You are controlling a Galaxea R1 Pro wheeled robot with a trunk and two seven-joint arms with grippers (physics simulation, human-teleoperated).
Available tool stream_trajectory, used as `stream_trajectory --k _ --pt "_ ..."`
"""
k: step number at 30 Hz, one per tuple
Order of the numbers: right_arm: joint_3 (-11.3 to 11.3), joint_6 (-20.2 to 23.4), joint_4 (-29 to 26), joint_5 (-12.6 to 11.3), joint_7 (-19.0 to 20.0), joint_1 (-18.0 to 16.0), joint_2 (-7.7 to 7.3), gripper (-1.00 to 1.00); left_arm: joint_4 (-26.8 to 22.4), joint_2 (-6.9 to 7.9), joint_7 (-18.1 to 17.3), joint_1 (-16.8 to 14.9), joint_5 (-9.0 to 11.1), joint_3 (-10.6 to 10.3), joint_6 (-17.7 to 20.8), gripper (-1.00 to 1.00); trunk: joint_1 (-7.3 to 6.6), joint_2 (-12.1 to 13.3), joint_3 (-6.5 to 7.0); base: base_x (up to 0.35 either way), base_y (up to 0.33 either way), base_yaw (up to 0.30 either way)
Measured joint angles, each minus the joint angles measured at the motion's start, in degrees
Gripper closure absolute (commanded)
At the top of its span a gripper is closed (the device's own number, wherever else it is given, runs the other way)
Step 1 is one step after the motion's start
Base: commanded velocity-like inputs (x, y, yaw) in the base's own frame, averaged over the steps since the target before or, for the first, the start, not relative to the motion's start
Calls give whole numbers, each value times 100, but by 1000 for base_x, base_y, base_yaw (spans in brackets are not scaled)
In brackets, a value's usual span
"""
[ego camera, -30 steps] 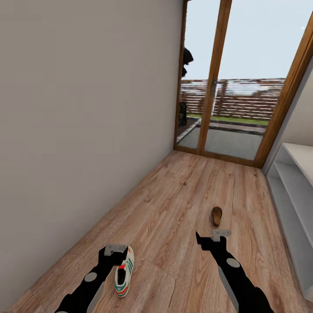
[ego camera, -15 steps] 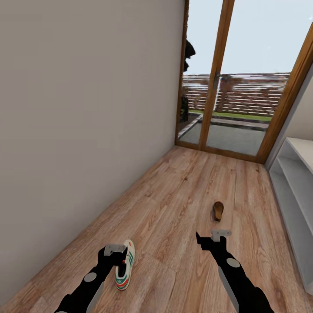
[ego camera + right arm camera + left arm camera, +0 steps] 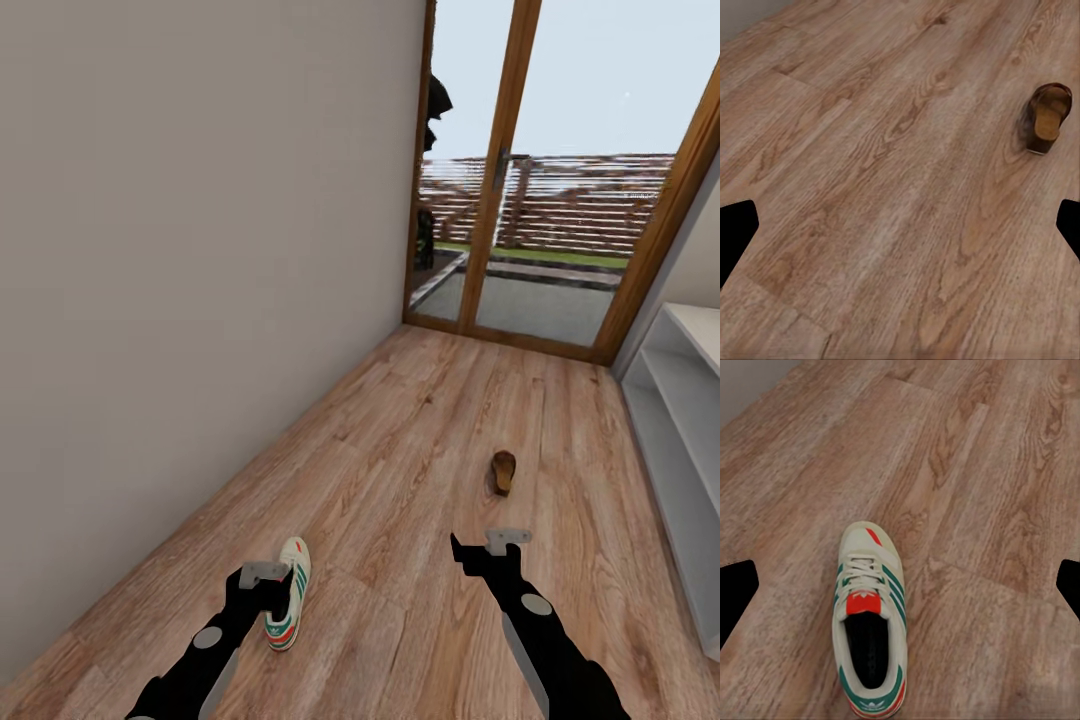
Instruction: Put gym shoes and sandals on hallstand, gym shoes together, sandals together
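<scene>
One white gym shoe (image 3: 288, 597) with green stripes lies on the corridor floor (image 3: 400, 440), toe pointing away from me. My left gripper (image 3: 265, 580) hovers just above its heel end, open; in the left wrist view the gym shoe (image 3: 870, 619) lies on the planks between the widely spread fingertips (image 3: 739, 585). A brown sandal (image 3: 503, 472) rests further ahead on the floor. My right gripper (image 3: 485, 548) hangs open short of it, and the sandal (image 3: 1048, 116) shows well beyond the fingertips (image 3: 736, 229). The grey hallstand (image 3: 675, 400) stands along the right.
A plain beige wall (image 3: 200, 250) runs along the left. Wood-framed glass doors (image 3: 520, 200) close the corridor's far end. Bare planks lie between the shoe and the sandal.
The whole view has shifted: shoe, sandal and door sit a little higher in the picture. Both arms hold the same pose and both grippers stay open.
</scene>
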Motion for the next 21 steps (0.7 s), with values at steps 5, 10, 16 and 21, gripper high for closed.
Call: stream_trajectory --k 5,10,16,21 --pt "1 -2 0 0 -1 0 0 -100 0 0 0 0 0 0 1 -100 110 -201 -137 0 0 1" --pt "-2 -2 0 0 -1 0 0 -100 0 0 0 0 0 0 2 -100 220 -401 -273 0 0 34" --pt "-2 -4 0 0 -1 0 0 -100 0 0 0 0 0 0 0 -100 352 -642 -437 0 0 66" --pt "-3 -3 0 0 -1 0 0 -100 0 0 0 0 0 0 0 -100 461 -842 -573 0 0 79"
